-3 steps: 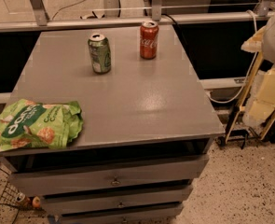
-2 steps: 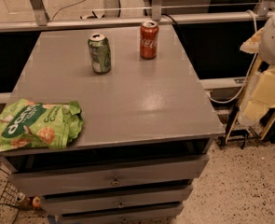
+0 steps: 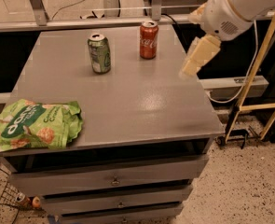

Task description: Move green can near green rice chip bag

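The green can point(image 3: 99, 53) stands upright at the back of the grey table point(image 3: 137, 101), left of centre. The green rice chip bag point(image 3: 32, 125) lies flat on the table's front left corner, partly over the edge. The can and the bag are well apart. My gripper point(image 3: 195, 62), cream-coloured at the end of the white arm point(image 3: 235, 8), hangs above the table's right edge. It is to the right of both cans and touches nothing.
A red Coca-Cola can point(image 3: 148, 40) stands upright right of the green can, between it and the gripper. Drawers point(image 3: 113, 178) sit under the tabletop. A yellow frame point(image 3: 258, 83) stands to the right on the speckled floor. A metal rail point(image 3: 81, 22) runs behind the table.
The arm has swung in from the far right edge towards the table, and the gripper now hangs over the table's right side. The cans and the bag have not moved.
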Robot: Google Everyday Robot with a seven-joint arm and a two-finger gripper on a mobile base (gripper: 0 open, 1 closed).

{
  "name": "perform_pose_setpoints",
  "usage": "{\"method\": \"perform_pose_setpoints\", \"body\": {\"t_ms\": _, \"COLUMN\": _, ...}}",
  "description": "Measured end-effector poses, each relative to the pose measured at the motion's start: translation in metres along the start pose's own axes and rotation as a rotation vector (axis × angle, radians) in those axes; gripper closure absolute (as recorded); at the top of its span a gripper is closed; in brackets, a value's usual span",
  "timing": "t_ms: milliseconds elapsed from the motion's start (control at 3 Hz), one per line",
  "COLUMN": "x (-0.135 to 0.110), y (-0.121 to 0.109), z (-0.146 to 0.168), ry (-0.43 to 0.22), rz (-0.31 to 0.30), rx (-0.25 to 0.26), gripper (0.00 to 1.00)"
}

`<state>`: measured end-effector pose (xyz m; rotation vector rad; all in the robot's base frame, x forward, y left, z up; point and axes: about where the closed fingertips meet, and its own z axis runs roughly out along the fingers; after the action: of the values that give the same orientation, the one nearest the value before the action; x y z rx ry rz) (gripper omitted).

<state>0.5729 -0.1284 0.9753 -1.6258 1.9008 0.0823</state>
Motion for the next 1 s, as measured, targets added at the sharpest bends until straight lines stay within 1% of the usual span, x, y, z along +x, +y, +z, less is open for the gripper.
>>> {"method": "perform_pose_setpoints", "body": {"t_ms": 333, "x": -0.052, "y": -0.035, "z": 0.039, "ry": -0.154, "rz": -0.036, "rx": 0.014, "gripper": 0.00}}
{"method": "perform_pose_setpoints", "body": {"t_ms": 667, "x": -0.087, "y": -0.057, "z": 0.074, "ry": -0.215, "rz": -0.031, "rx": 0.026, "gripper": 0.00}}
{"method": "perform_pose_setpoints", "body": {"t_ms": 1000, "x": -0.095, "y": -0.057, "z": 0.080, "ry": -0.222, "rz": -0.025, "rx": 0.020, "gripper": 0.00}}
